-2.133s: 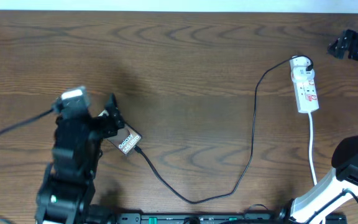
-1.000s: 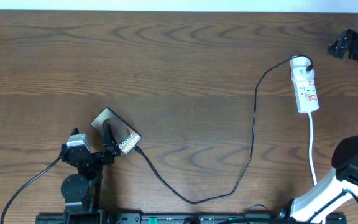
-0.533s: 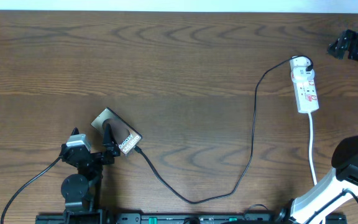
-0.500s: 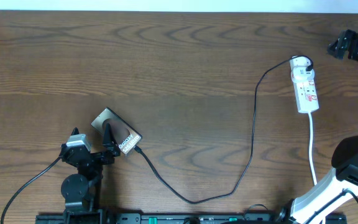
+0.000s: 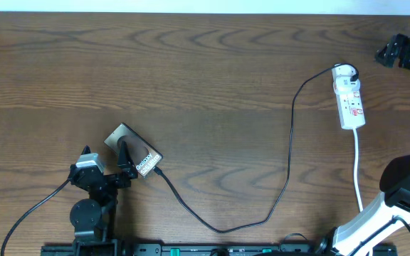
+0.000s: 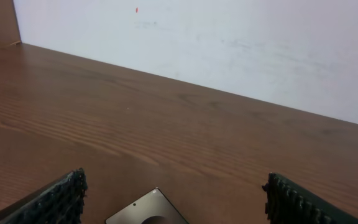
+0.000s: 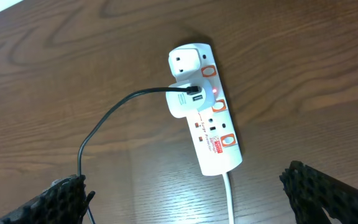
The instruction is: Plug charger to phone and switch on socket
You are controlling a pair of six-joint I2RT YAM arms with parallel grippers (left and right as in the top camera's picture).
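1. The right tool hangs with its fingers spread wide, gripping nothing. In the overhead view it sits at the upper right edge of the frame.
2. The socket lies down and to the left of it, near but apart. It rests flat on the counter, its long axis running almost top to bottom of the frame. In the right wrist view it lies upper centre, ahead of the spread fingers.
3. A small red light glows beside one switch, so it may already be on. If a press is needed, the right arm is far nearer.
4. The charger runs from the socket's upper end, loops through lower centre, and meets the label end of the phone at lower left, seemingly plugged in.
5. The left tool is over the phone, fingers apart; they do not touch it.
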